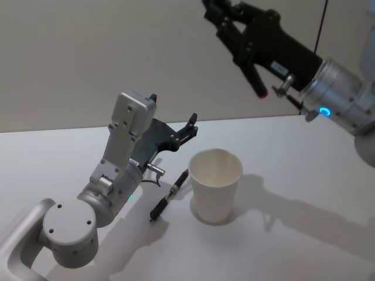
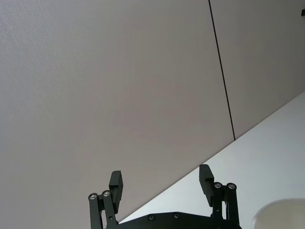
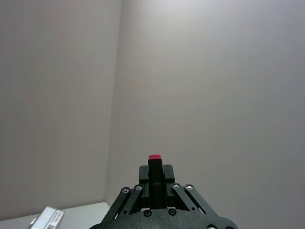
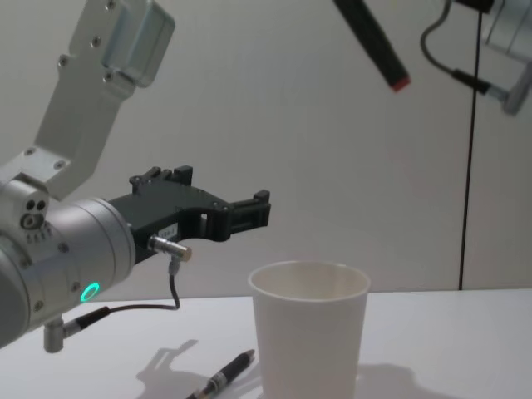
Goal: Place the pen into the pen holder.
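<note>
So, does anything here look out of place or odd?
Only one thing: a black pen lies flat on the table, beside the upright pen holder rather than in it. The right hand, raised high, grips a second, red-tipped pen. The left hand is open. Nothing spilled or damaged.

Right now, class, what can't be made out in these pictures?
- Paper cup inside: chest view, its own wall hides it.
- Red-tipped pen: chest view, top edge cuts its upper end.
- Black pen: chest view, bottom edge cuts it.
</note>
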Controlling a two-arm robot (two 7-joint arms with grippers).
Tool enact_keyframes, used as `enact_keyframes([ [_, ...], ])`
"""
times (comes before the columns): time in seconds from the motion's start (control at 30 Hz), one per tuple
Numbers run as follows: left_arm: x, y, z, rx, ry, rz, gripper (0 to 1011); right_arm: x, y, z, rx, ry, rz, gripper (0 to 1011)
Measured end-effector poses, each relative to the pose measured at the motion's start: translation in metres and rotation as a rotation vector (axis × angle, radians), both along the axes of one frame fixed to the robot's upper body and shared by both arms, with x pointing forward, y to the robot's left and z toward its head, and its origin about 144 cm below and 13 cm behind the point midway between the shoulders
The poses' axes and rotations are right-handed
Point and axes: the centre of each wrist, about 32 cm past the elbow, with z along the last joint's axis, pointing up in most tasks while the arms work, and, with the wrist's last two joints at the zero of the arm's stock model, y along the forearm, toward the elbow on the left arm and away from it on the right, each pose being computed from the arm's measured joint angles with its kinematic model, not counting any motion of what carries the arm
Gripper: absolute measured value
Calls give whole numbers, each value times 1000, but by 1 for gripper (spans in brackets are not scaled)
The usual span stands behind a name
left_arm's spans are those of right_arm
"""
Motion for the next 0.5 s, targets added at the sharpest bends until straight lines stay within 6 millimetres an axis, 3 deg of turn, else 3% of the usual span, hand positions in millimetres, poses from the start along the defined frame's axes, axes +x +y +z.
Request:
enact_keyframes([
  [0.5,0,0,0,0,0,0,1001,-3,5,-28,-51,20,96,167],
])
